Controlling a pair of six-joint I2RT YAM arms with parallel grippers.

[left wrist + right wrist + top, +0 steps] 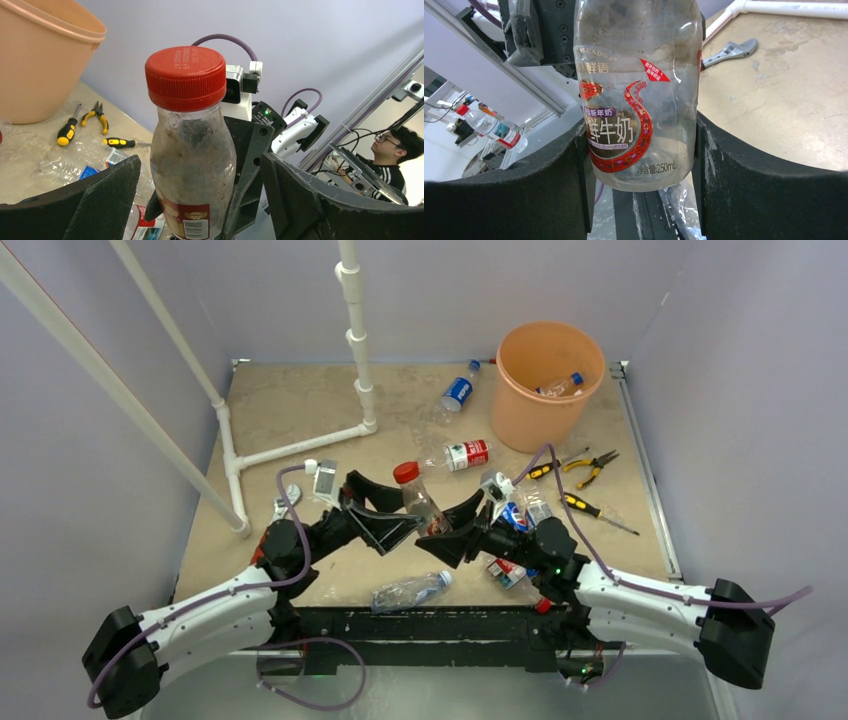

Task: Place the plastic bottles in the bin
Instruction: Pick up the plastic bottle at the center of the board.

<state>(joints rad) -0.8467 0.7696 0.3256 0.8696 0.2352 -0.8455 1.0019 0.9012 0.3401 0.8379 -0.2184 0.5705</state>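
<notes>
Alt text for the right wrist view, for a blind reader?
A clear plastic bottle with a red-patterned label fills the view, clamped in the right gripper. Beyond it, a metal wrench lies on the tan table.

Bright, even, diffuse light from overhead. Soft, short shadows only, darkest on the table (300, 410) beneath both arms. No glare in the top view; straight lines slightly bowed toward its edges. Left wrist view: sharp on the red-capped bottle (192, 150), backdrop a little softer. Right wrist view: faint sheen on the clear bottle wall, washed-out white at lower left, stretched at the corners.
</notes>
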